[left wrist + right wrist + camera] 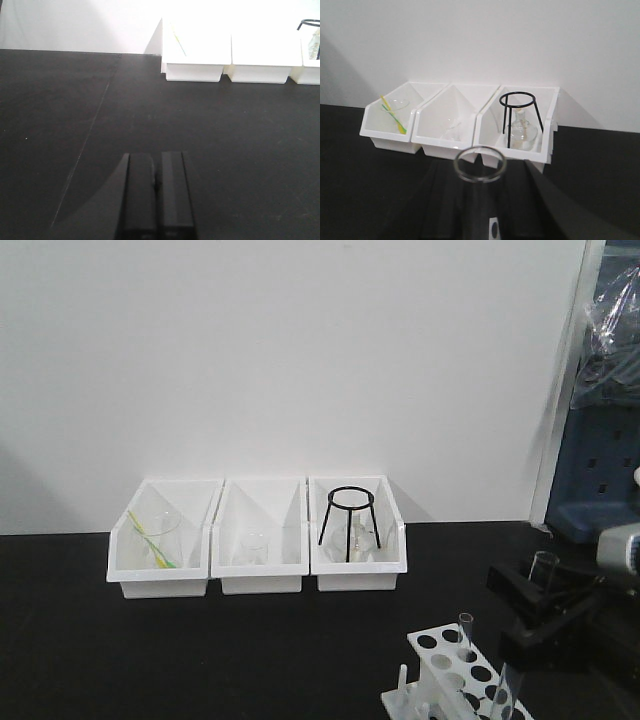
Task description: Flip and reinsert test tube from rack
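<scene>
The white rack (447, 677) stands at the table's front right, with round holes in its top plate and short pegs on its left side. One clear tube stands in it, at the back. My right gripper (540, 596) is to the right of the rack and slightly above it, shut on a clear test tube (543, 568) whose open mouth points up. In the right wrist view the tube's round mouth (481, 164) sticks out between the dark fingers (445, 200). My left gripper (157, 172) is shut and empty over bare black table.
Three white open-front bins (258, 570) stand in a row against the back wall. The left one holds a glass with a yellow-green stick (150, 538), the middle one a small glass, the right one a black wire tripod (350, 522) over a flask.
</scene>
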